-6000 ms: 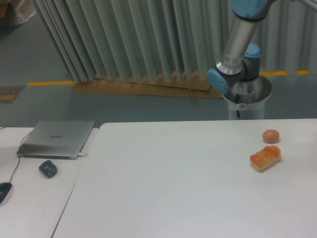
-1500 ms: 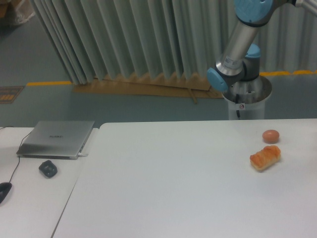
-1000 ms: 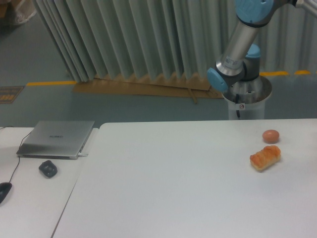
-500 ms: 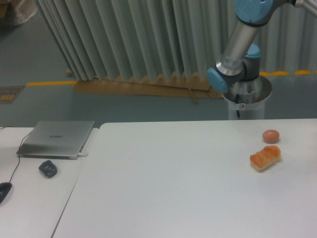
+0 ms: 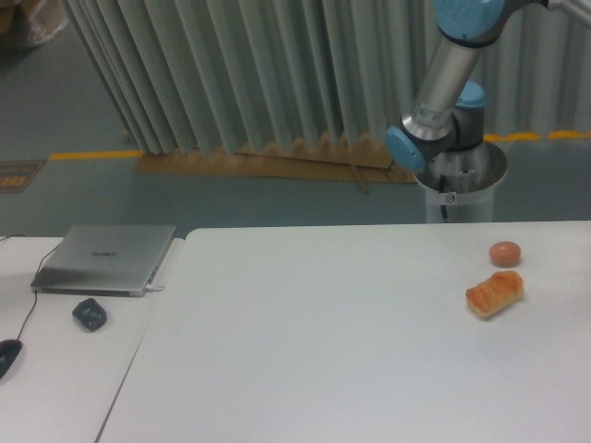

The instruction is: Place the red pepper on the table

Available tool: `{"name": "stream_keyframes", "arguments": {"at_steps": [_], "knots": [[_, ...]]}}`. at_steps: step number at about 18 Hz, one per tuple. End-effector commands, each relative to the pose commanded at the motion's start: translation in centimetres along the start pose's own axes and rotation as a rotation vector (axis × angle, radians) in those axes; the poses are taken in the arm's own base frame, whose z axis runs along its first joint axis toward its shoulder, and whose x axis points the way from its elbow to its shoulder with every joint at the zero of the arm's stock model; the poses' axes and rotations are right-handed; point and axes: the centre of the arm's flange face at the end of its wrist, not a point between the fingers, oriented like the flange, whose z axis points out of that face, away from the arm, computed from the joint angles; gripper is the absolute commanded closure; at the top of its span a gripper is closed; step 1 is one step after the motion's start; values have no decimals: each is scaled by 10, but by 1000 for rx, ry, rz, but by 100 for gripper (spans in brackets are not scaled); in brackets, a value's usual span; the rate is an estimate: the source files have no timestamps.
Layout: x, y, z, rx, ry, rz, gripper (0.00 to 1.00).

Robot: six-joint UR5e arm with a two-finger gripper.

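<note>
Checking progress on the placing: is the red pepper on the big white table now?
No, the table holds only a bread roll and a small tan ball.

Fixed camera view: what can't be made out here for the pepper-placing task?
- Gripper: out of view; the arm runs off the top edge, so its state is unknown.
- Red pepper: nowhere in view; whether it is held cannot be told.
- Table: its right and near edges are cut off by the frame.
- Black object at the left edge: partly cut off.

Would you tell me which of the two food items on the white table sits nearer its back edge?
The small tan-pink ball; the orange-brown bread roll lies in front of it.
</note>
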Motion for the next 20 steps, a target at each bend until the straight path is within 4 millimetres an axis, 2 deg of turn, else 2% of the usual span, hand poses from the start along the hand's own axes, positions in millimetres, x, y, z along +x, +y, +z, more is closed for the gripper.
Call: {"name": "stream_keyframes", "arguments": {"at_steps": [2, 3, 4, 10, 15, 16, 18, 20], "knots": [[-1, -1, 0, 7, 1, -19, 69], [-3, -1, 2, 10, 3, -30, 38], [-4, -1, 4, 13, 4, -30, 1], [-18, -2, 0, 47, -28, -34, 0], [1, -12, -30, 59, -24, -22, 0], [2, -13, -31, 57, -25, -15, 0], [4, -17, -15, 52, 1, -1, 0], [6, -2, -7, 20, 36, 3, 0]]}}
